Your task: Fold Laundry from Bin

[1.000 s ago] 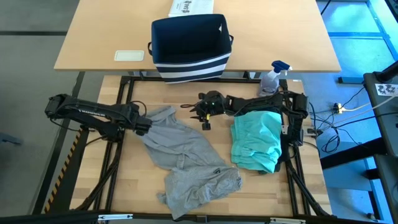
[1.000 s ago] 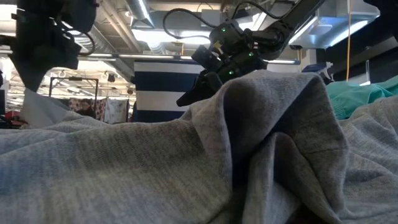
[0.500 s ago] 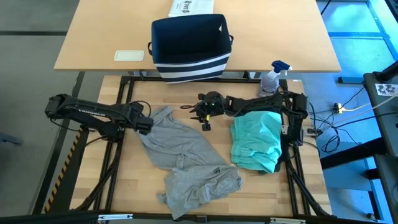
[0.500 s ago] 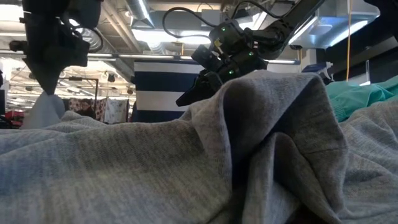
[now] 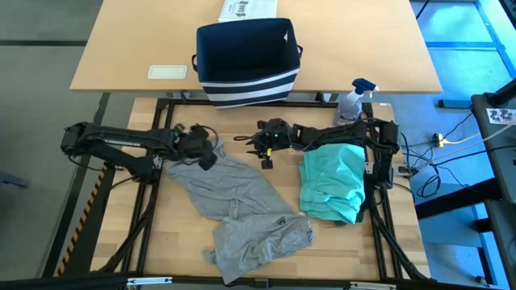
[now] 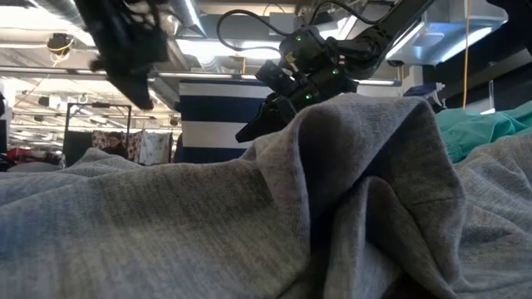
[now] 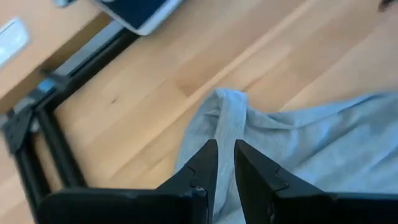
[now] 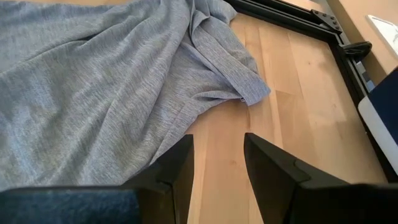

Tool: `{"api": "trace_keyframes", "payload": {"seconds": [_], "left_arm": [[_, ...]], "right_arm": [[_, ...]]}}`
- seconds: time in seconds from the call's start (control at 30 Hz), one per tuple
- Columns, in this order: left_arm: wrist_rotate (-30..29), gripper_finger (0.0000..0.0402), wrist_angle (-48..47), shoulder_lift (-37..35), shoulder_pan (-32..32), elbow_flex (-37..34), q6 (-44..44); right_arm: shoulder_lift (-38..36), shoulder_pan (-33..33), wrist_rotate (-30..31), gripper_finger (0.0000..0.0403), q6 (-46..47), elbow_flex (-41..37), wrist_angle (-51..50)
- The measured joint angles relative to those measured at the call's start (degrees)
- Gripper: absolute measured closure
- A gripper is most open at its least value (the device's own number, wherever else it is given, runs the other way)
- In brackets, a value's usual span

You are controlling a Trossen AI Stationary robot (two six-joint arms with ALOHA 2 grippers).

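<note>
The grey T-shirt (image 5: 242,205) lies spread and wrinkled on the wooden counter (image 5: 266,254), from its left-middle part down to the near edge. A small logo shows on its lower part. One corner of the shirt points toward the far left of the counter, and the left gripper (image 5: 211,147) is just above this corner. In the left wrist view the fingers (image 7: 202,165) stand only a little apart, with a narrow gap between them, and the cloth lies below them; nothing is pinched.

To the right of the shirt, the teal piece (image 5: 332,181) lies folded on the counter, apart from the shirt. The right gripper (image 5: 264,153) hangs between the two garments, nearer the far edge, above bare wood. Its fingers (image 8: 177,163) are spread and hold nothing.

The navy bin (image 5: 246,60) with white stripes stands on a lighter table (image 5: 121,48) beyond the counter. A spray bottle (image 5: 355,98) stands near the counter's far right corner.
</note>
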Motion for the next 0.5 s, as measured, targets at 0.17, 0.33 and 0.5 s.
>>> {"api": "trace_keyframes", "payload": {"seconds": [0.17,0.33,0.5], "left_arm": [[2.6,0.0353,10.9,8.0,5.8,-2.1,15.2],[9.3,0.0321,22.5,15.1,11.9,-2.1,27.0],[13.9,0.0271,26.1,21.3,16.6,-2.1,32.1]], "right_arm": [[0.0,0.0,0.3,0.0263,0.5,0.0,0.0],[0.0,0.0,0.3,0.0263,2.1,0.0,-0.1],[0.0,0.0,0.3,0.0263,2.2,0.0,-0.6]]}}
